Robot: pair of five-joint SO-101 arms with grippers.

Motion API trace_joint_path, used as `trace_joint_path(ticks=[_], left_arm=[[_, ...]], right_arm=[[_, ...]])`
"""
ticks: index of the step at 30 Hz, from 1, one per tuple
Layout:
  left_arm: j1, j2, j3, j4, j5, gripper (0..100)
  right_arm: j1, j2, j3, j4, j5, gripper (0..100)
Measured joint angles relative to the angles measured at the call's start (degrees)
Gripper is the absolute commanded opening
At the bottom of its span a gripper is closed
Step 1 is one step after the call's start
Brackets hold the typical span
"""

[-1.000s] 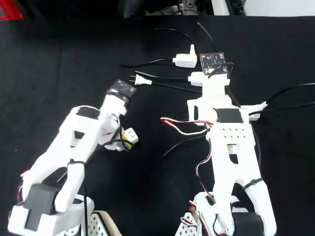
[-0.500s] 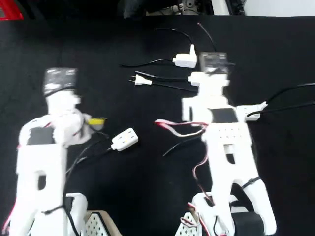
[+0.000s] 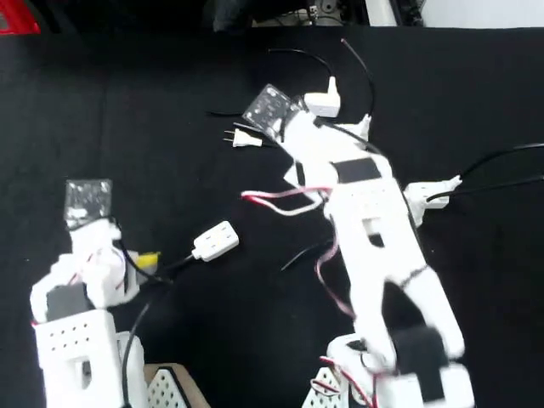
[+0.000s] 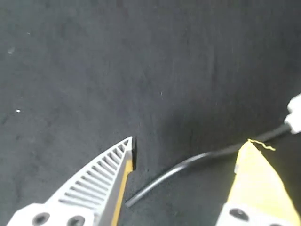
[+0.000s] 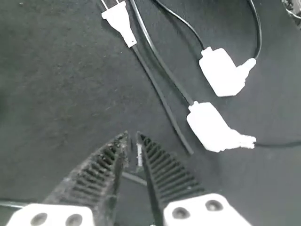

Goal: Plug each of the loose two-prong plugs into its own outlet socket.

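- Black desk, two white arms, cords strewn across it.
- A loose plug lies flat toward the far side, prongs aimed at the left arm's side, close by my right wrist.
- My right pincer hangs over bare cloth short of that plug, jaws all but closed and holding nothing.
- My left pincer is spread wide and empty, low over a black cord. The socket lies near it, well apart from the plug.
- The step in hand, as I judge it, is picking up the plug. I should open the right jaws first and come down square across the white body, not the prongs or cord. The prongs must stay free to meet the socket.
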Motion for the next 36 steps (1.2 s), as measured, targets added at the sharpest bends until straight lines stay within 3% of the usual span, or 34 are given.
trace_joint_path(ticks=[5, 10, 13, 18, 31, 36], left_arm=[[0.0, -11.4, 9.9, 0.2, -5.2, 34], [0.0, -25.8, 15.4, 3.7, -6.5, 34], [0.0, -31.8, 15.7, 7.5, -6.9, 34], [0.0, -31.2, 15.7, 7.6, -9.0, 34], [1.0, -31.2, 15.7, 7.6, -11.2, 34], [1.0, -31.2, 15.7, 7.6, -11.5, 34]], right_arm=[[1.4, 14.3, -7.1, 0.0, 15.5, 1.8], [1.5, 25.4, -15.6, 0.0, 22.0, 8.0], [1.5, 29.6, -20.1, 0.0, 23.9, 14.3], [1.3, 34.9, -26.0, 0.0, 25.4, 18.1], [0.0, 50.5, -37.6, -0.1, 25.8, 17.9], [0.5, 53.4, -41.5, 1.3, 27.3, 8.5]])
